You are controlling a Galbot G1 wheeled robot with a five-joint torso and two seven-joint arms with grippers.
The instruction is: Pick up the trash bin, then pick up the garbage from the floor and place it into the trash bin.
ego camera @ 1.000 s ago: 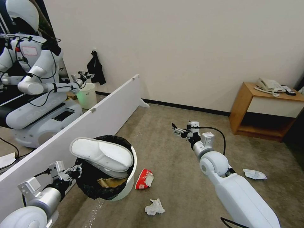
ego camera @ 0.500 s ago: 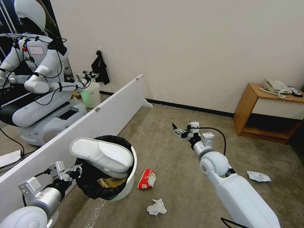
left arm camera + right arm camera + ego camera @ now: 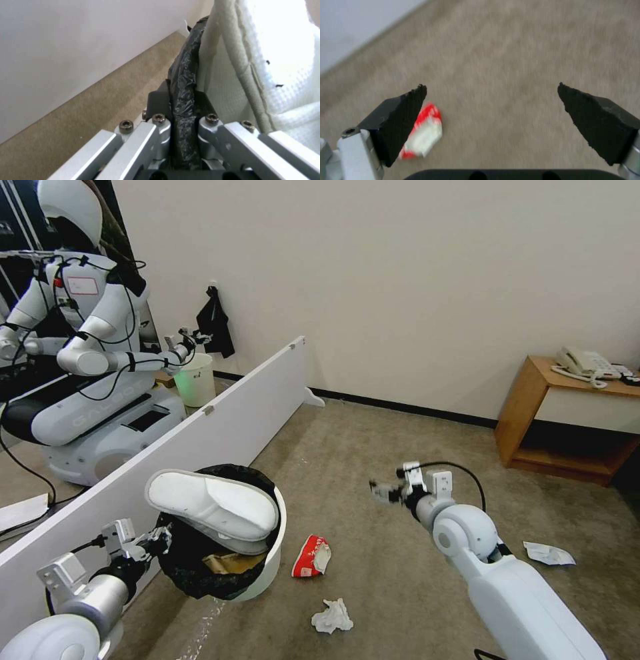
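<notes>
Trash bin (image 3: 270,570) held off the floor (image 3: 373,460) at lower left of the head view, tilted toward the camera. Left gripper (image 3: 159,540) clamps the bin's left rim; in the left wrist view its black fingers (image 3: 158,100) are pinched together on the rim with the crinkled black liner (image 3: 183,82) squeezed between them. White slipper (image 3: 213,507) lies across the bin mouth, partly sticking out; tan folded paper (image 3: 227,563) visible inside, beneath it.

Right gripper (image 3: 383,492) reaches forward over bare carpet, well right of the bin. Right wrist view: its two black fingertips (image 3: 405,115) are spread wide apart, nothing between them.

Litter on the floor: red-white snack packet (image 3: 312,557) just right of the bin's base, also seen below the right gripper beside one fingertip (image 3: 423,132); crumpled white tissue (image 3: 331,617) nearer the robot; white wrapper (image 3: 548,553) on the far side of the right arm.

White partition board (image 3: 220,427) stands along the left.
</notes>
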